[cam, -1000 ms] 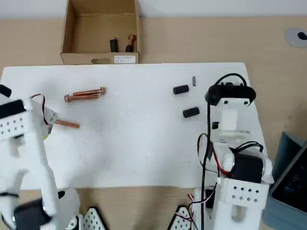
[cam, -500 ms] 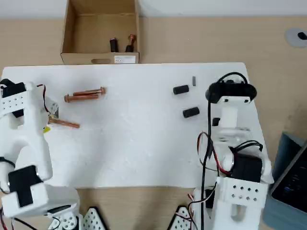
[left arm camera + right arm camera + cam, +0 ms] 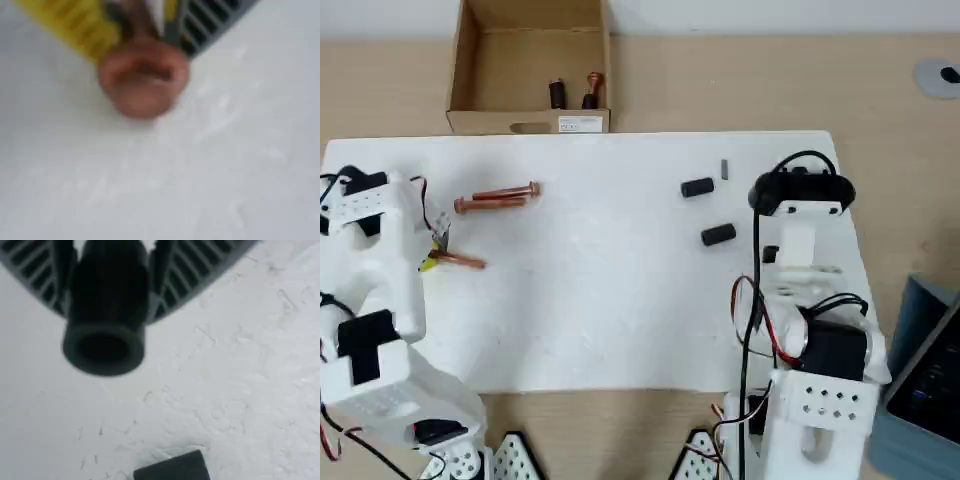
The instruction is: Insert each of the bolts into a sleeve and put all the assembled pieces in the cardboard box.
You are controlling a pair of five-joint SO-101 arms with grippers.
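The left gripper (image 3: 142, 25) is clamped on a copper bolt (image 3: 143, 80), low against the white mat (image 3: 200, 175). The right gripper (image 3: 107, 270) pinches a black sleeve (image 3: 103, 335), its open bore facing outward — a good start. Mating looks to be the step in hand: lift both parts clear, line the shank up with the bore, then push slowly so neither part twists. A spare sleeve (image 3: 172, 470) lies just beyond the right gripper, and two more bolts (image 3: 500, 197) lie near the left one. Far ahead of the left gripper, the cardboard box (image 3: 460, 70) holds two finished pieces (image 3: 557, 93).
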